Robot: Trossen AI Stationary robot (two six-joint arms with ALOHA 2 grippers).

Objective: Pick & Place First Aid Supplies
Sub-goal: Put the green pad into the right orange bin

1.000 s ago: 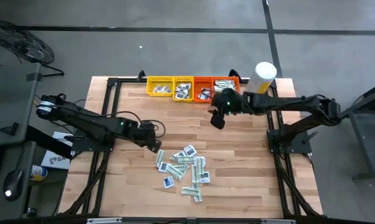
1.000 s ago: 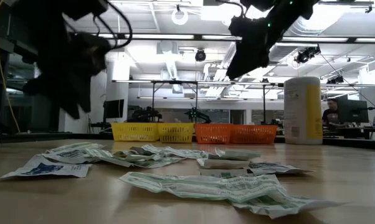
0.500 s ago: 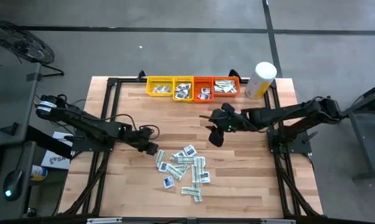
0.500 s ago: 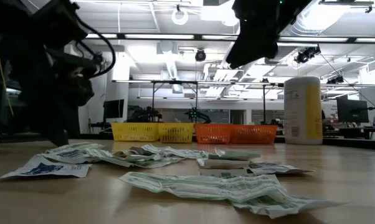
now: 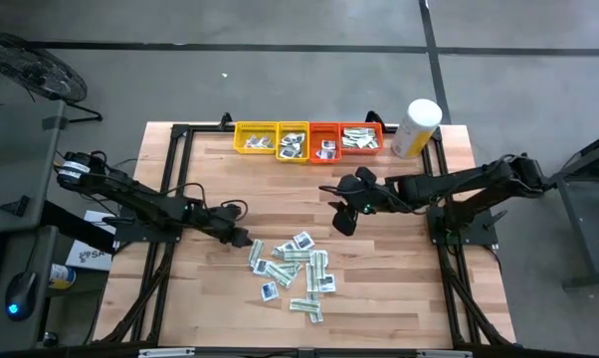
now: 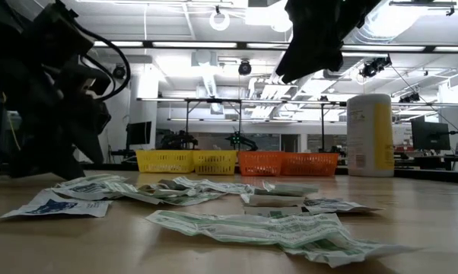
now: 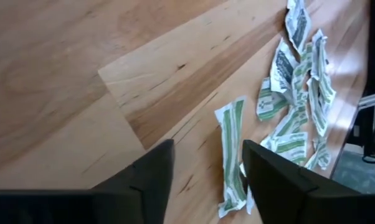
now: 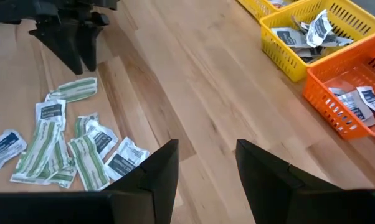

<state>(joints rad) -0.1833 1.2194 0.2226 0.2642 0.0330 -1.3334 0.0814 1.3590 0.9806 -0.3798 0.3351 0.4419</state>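
Left gripper (image 7: 203,177) lowered to table, jaws apart, empty; green-striped packet (image 7: 231,152) lined up just ahead of gap, judged for pinching. Right gripper (image 8: 206,165) held high, jaws apart, empty; packet pile (image 8: 69,143) well beyond, trays (image 8: 312,37) off to side.

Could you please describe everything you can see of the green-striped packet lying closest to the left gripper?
The green-striped packet is a narrow white paper strip with a green band along its length and crimped, slightly curled ends. It lies flat on the wooden table, at the edge of the packet pile nearest the left gripper, whose open jaws stand over one end. No contact is visible.
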